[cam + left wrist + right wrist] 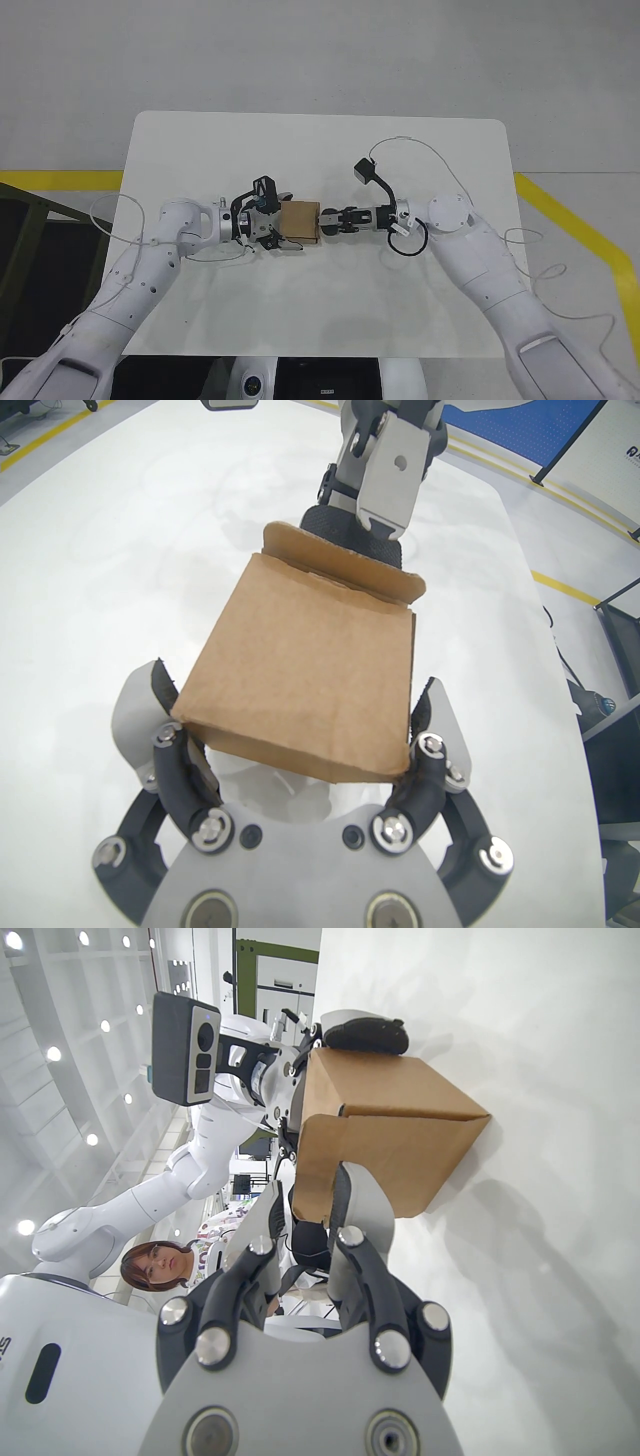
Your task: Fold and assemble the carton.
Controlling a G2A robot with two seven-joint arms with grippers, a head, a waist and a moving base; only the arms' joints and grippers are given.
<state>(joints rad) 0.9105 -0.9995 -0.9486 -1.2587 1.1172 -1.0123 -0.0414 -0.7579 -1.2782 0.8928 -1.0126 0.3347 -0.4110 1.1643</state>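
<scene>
Left wrist view: carton [310, 670] between left pincer's open fingers; right pincer [372, 532] half-hidden behind far flap [345, 567], grip impossible to tell.

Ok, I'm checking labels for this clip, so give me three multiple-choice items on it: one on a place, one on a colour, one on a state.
1. Where is the box? A. at the table's edge B. on the floor C. between left gripper and right gripper
2. Box colour? A. white B. brown C. blue
3. Left gripper? A. open, around the box B. open, apart from it C. holding a cable
Answers: C, a gripper sits at each end; B, it is plain brown cardboard; A, its fingers stand open at both sides.
</scene>
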